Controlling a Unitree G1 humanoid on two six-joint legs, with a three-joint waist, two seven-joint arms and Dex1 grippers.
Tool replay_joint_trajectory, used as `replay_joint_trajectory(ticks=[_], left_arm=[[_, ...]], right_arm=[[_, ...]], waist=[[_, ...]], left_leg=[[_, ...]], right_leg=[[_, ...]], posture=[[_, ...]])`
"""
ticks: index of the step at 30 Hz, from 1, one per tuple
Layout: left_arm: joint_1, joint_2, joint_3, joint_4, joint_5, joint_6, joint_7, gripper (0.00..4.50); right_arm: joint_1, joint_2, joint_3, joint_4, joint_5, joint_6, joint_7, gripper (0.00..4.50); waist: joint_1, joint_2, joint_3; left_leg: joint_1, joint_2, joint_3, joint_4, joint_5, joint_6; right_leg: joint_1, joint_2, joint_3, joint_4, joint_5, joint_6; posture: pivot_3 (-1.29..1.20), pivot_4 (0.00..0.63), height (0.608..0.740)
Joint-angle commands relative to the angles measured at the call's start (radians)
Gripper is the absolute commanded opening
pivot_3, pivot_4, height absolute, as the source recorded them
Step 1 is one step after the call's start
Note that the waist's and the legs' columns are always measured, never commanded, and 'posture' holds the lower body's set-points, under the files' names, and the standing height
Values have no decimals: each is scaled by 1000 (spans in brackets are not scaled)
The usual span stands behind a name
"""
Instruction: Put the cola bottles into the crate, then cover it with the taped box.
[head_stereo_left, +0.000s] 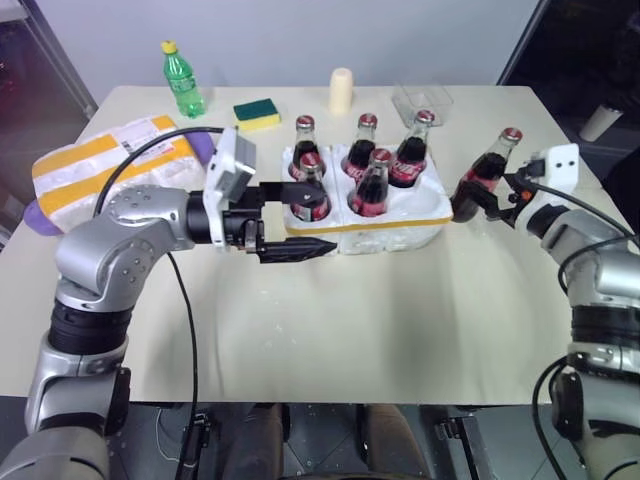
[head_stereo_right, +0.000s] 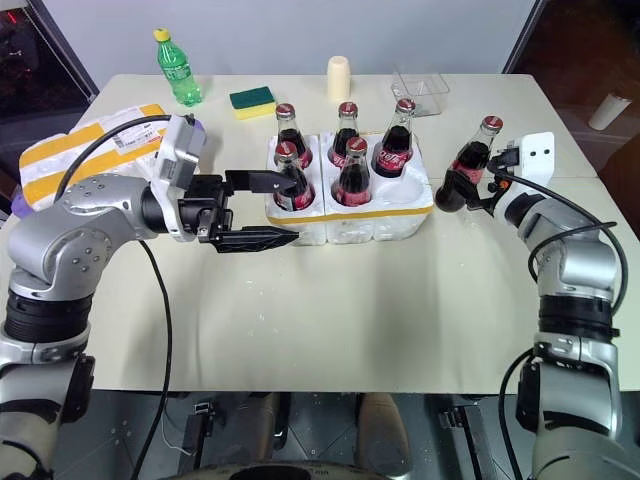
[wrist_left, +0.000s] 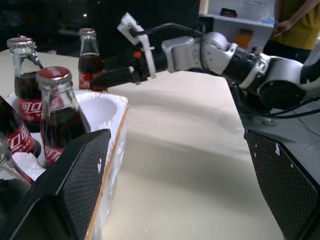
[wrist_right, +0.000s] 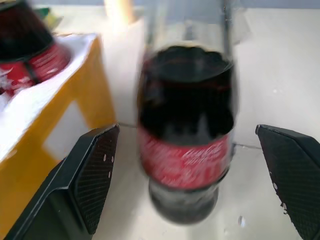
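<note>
Cream-coloured bench (head_stereo_left: 330, 330) with rounded corners, pale wall behind, dark floor around it. The crate (head_stereo_left: 395, 225) is chunky white foam with a yellow tape band, and five glass cola bottles (head_stereo_left: 372, 185) with red caps sit in its wells. The sixth bottle (head_stereo_left: 484, 172) stands on the bench just right of the crate. The taped box (head_stereo_left: 105, 165) lies far left. The right tool (wrist_right: 187, 150) is spread wide with that bottle between its fingers, not touching. The left tool (head_stereo_left: 300, 220) gapes empty at the crate's left end.
</note>
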Motion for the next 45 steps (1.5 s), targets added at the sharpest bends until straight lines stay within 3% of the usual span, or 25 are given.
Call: replay_joint_trajectory(ticks=[1, 3, 6, 7, 15, 21, 24, 30, 42, 45], left_arm=[[-2, 14, 34, -31, -2, -21, 7, 4500], [-2, 17, 35, -30, -1, -23, 8, 4500], [-7, 20, 38, -25, -1, -25, 10, 4500], [-9, 21, 39, -23, -2, -25, 11, 4500], [-4, 30, 44, -18, -7, -27, 17, 4500], [15, 33, 61, -27, -14, -20, 35, 4500], [20, 33, 63, -30, -16, -20, 41, 4500], [17, 31, 63, -26, -14, -25, 49, 4500], [25, 44, 67, -31, -4, -35, 59, 4500], [39, 57, 67, -38, 7, -42, 62, 4500]], right_arm=[[-60, 3, 10, 89, -28, -74, 21, 4455], [-75, 5, 14, 124, -33, -87, 26, 3969], [-80, 6, 19, 141, -43, -100, 21, 2773], [-76, 8, 17, 131, -42, -101, 17, 2734], [-44, -1, -74, -112, 85, -79, 71, 2734], [-54, -27, -155, -396, 329, 139, 123, 2734], [-39, -41, -131, -491, 382, 228, 127, 2734], [10, -66, -52, -553, 361, 280, 155, 2734], [21, -43, 227, -419, 93, 183, 189, 2734], [7, -19, 268, -350, 37, 177, 168, 4297]], waist=[[0, 0, 0], [1, 0, 0], [2, 0, 0], [2, 0, 0], [2, 4, 3], [-1, 9, 6], [2, 9, 6], [7, 9, 6], [1, 9, 6], [-1, 9, 5]], left_leg=[[0, 0, 0, 0, 0, 0], [0, 0, 0, 0, 0, 0], [0, 0, 0, -1, 0, 0], [0, 0, 0, -1, 0, 0], [-1, 0, 0, -1, 0, 0], [-4, 0, 0, -2, 0, 0], [-4, 0, 0, -1, 0, 0], [-4, 0, 0, 1, 0, 0], [-5, 0, 0, 0, 0, 0], [-3, 0, 0, 0, 0, 0]], right_leg=[[0, 0, 0, 0, 0, 0], [0, 0, 0, 0, 0, 0], [0, 0, 0, 0, 0, 0], [0, 0, 0, 0, 0, 0], [-1, 0, 0, 0, 0, 0], [-5, 0, 0, 1, 0, 0], [-4, 0, 0, 1, 0, 0], [-3, 0, 0, 1, 0, 0], [-5, 0, 0, 0, 0, 0], [-4, 0, 0, 0, 0, 0]], posture=[[0, 150, 739], [0, 150, 739], [0, 150, 739], [0, 150, 739], [0, 150, 739], [0, 150, 739], [0, 150, 739], [0, 150, 739], [0, 150, 739], [0, 150, 739]])
